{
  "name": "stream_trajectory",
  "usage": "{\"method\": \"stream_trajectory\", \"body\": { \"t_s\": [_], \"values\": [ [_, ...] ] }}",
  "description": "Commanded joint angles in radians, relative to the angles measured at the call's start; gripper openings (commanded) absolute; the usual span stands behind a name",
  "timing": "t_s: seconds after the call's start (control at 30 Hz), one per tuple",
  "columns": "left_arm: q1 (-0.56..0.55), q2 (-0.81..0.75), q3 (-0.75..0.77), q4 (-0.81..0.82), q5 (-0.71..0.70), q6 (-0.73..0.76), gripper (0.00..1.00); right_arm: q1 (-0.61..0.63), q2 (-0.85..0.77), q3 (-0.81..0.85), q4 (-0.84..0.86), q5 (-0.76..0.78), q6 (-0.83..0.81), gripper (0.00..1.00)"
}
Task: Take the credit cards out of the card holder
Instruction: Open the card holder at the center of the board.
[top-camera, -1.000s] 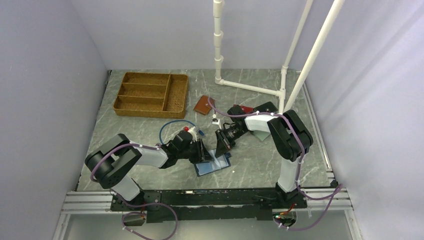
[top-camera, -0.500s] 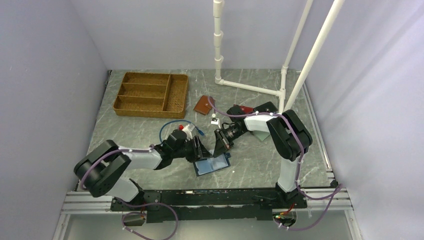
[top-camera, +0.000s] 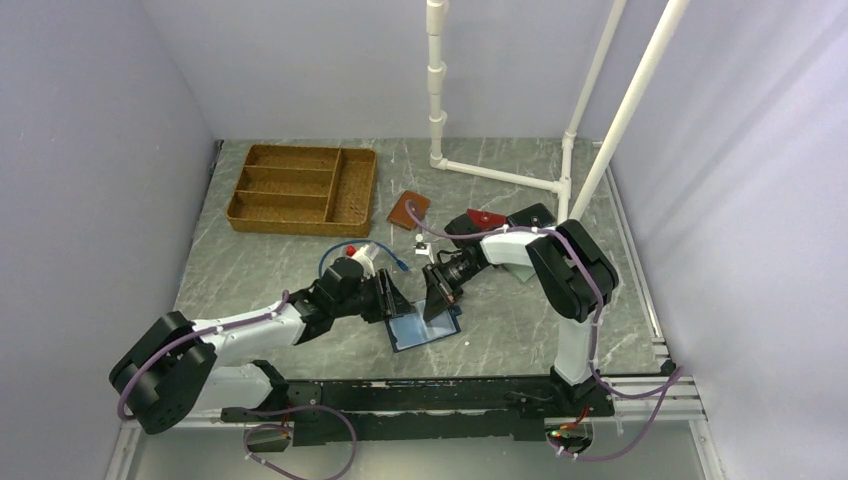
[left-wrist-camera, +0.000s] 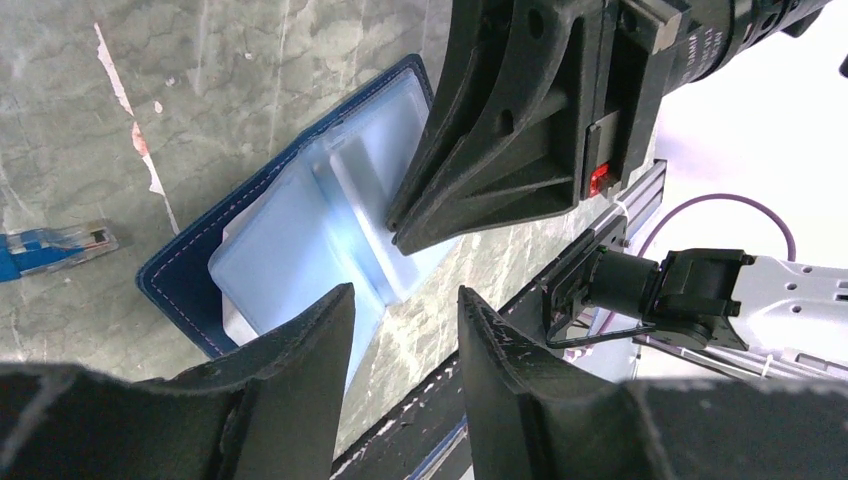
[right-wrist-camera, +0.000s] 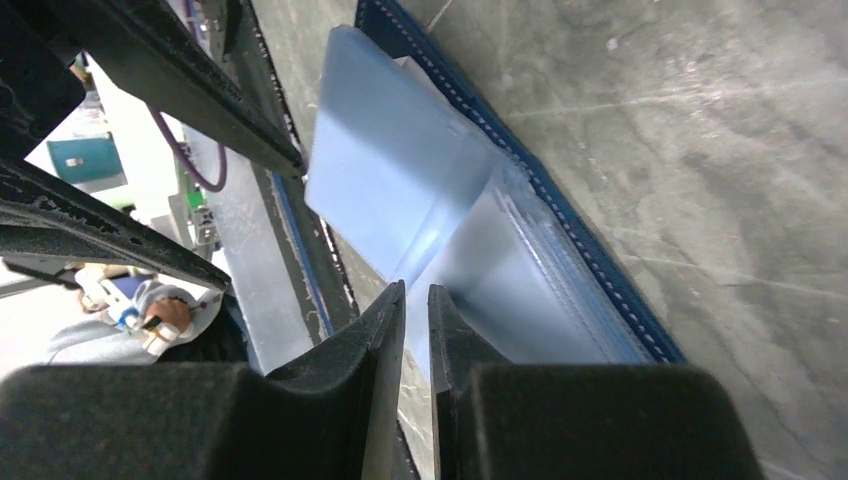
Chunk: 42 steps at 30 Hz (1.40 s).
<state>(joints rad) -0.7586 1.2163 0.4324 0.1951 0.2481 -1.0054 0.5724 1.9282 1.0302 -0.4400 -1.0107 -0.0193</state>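
Observation:
The navy card holder (top-camera: 425, 328) lies open on the table near the front edge, glossy light blue inside up. In the left wrist view a pale credit card edge (left-wrist-camera: 230, 318) peeks from under a blue sleeve of the card holder (left-wrist-camera: 290, 230). A white card corner (right-wrist-camera: 418, 70) also shows in the right wrist view. My right gripper (top-camera: 437, 300) stands tip-down at the fold, its jaws nearly together and holding nothing. My left gripper (left-wrist-camera: 405, 300) hovers open just left of the holder with nothing between its fingers.
A wicker divided tray (top-camera: 300, 188) sits at the back left. A tan-brown wallet (top-camera: 408, 210) and a red wallet (top-camera: 485, 218) lie behind the grippers. A blue cable with a clear plug (top-camera: 400, 265) lies beside the left gripper. White pipe framing (top-camera: 500, 175) stands at the back.
The left gripper's jaws have opened wider and it has drawn back slightly left of the card holder as its arm stretched out low. The right gripper stays nearly shut at the fold.

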Motion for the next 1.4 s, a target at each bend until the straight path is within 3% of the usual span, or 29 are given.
{"method": "stream_trajectory", "body": {
  "t_s": [0.0,0.23,0.47,1.17,1.37],
  "values": [
    [-0.007,0.027,-0.010,0.071,0.010,-0.008,0.47,-0.013,-0.057,0.063,-0.065,0.109,-0.088,0.18],
    [-0.029,0.144,0.052,0.122,0.031,-0.001,0.46,-0.060,-0.121,0.073,-0.139,0.222,-0.211,0.21],
    [-0.031,0.263,0.054,0.193,0.050,-0.035,0.47,-0.060,-0.096,0.070,-0.149,0.253,-0.218,0.24],
    [-0.031,0.409,0.071,0.258,0.112,-0.053,0.51,-0.025,0.018,0.059,-0.088,0.088,-0.100,0.24],
    [-0.031,0.420,0.068,0.262,0.109,-0.058,0.47,-0.025,0.014,0.064,-0.091,0.050,-0.102,0.21]
  ]
}}
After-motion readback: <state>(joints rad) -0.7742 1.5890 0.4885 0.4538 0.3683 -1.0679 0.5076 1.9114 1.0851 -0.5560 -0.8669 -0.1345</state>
